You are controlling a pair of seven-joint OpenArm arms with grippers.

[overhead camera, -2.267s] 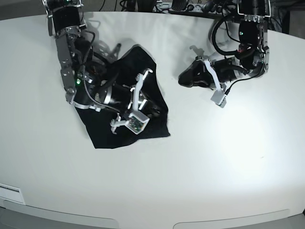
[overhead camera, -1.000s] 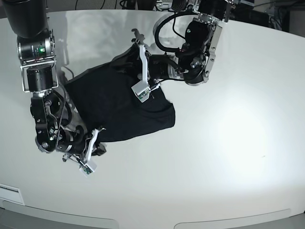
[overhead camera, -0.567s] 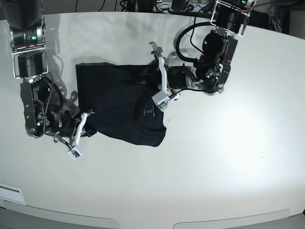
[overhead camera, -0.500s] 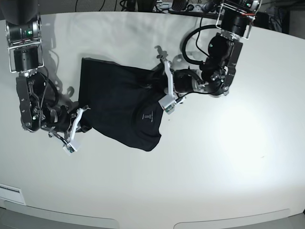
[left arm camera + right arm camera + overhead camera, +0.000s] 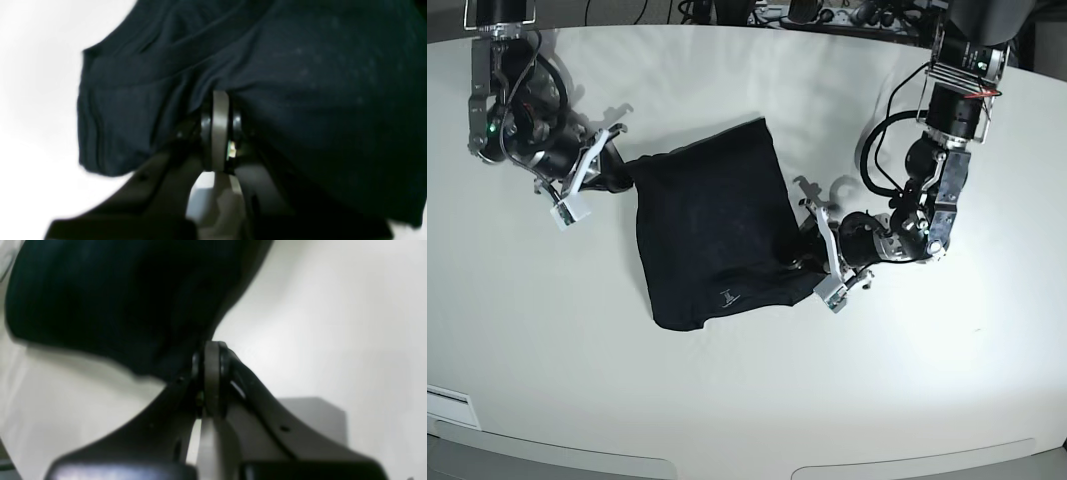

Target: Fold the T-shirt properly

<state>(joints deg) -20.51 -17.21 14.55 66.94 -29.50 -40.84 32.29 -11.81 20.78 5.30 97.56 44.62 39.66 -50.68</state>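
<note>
While both hands hold cloth, I log step as spreading, fold not yet begun. T-shirt (image 5: pixel 712 230) hangs between both hands above table (image 5: pixel 727 400), pale logo (image 5: pixel 728 297) near its lower hem. Left hand (image 5: pixel 799 252) pinching T-shirt's right edge; right hand (image 5: pixel 624 172) pinching its upper-left corner. Next move, my judgement: bring hands closer together, T-shirt still held up.

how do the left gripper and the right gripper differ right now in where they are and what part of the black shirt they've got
The left gripper grips the large plain black cotton T-shirt at its lower edge beside the logo end; the right gripper grips the far upper corner. In the base view the left gripper sits near the white table's middle, the right gripper near the far left. Both have jaws shut on fabric.
</note>
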